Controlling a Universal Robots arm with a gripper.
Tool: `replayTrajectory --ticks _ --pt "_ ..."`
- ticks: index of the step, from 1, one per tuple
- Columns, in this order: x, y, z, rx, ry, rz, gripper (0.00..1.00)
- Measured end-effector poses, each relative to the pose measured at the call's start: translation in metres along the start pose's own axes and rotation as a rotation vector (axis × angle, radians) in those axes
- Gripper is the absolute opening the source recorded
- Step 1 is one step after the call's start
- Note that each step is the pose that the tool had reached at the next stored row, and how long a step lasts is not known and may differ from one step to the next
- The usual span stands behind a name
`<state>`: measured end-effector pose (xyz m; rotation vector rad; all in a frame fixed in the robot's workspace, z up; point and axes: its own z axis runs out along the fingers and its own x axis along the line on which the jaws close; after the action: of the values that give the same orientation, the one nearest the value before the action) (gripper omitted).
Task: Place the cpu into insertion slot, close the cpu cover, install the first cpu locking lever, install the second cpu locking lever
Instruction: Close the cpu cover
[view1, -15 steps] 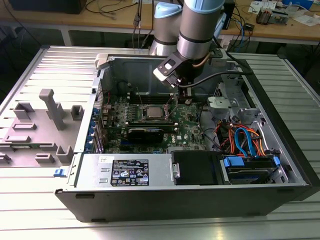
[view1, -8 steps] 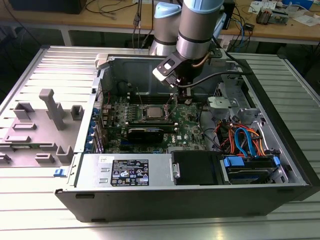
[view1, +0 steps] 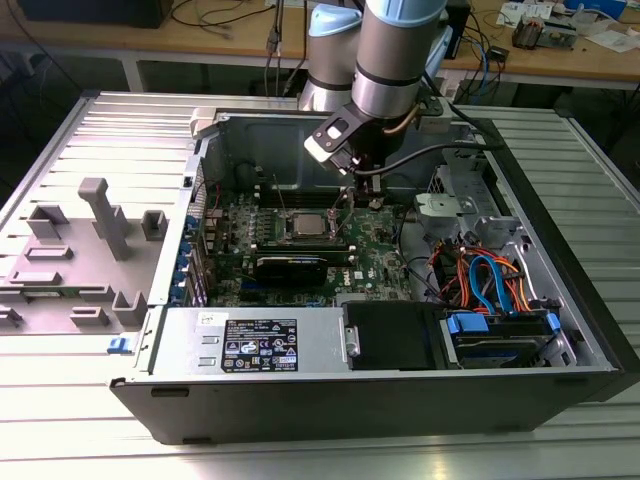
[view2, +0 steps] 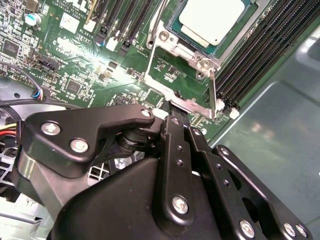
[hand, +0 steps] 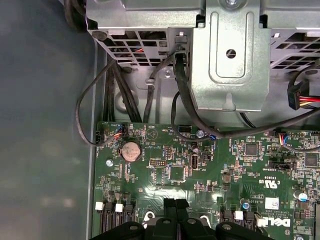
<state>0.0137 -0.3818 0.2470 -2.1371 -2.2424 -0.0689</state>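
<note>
In the middle part of the green motherboard, one cpu lies flat in the single insertion slot, silvery top up. One cpu cover is swung open beside the slot, and the board shows through its square cut-out. One gripper stands at the cover's outer edge; its two fingers are together, tips touching that edge, though a pinch on it cannot be confirmed. Two banks of long black memory slots flank the slot, one on each side. One coin cell sits near the board's edge. The board lies in one open computer case on a ribbed metal table. One grey fixture rests on the table at the exterior view's left.
</note>
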Motion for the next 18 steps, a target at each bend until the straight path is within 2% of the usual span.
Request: replayTrajectory --ticks 18 --pt "0.0001 -0.0033 0.0000 0.0001 0.0000 0.000 0.11"
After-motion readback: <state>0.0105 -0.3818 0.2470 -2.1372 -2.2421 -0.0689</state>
